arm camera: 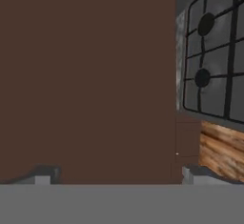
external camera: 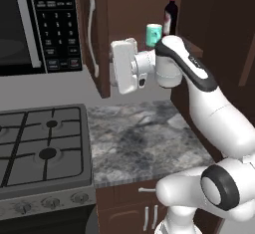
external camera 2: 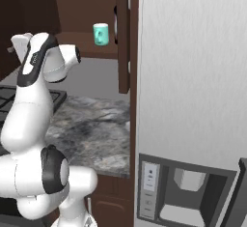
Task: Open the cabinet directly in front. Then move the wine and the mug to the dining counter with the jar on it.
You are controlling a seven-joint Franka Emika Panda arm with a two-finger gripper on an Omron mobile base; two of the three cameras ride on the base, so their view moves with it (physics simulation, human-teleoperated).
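Showing wine (external camera: 171, 14) beside mug (external camera: 154, 34) rightward

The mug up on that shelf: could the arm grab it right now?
Probably, but not straight away. The cabinet doors are swung open and nothing stands in front of the mug. The open end effector, though, faces the left door, so it would need to turn first.

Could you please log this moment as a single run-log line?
cabinet: doors open | wine, mug: on shelf | tool: open, empty, facing door
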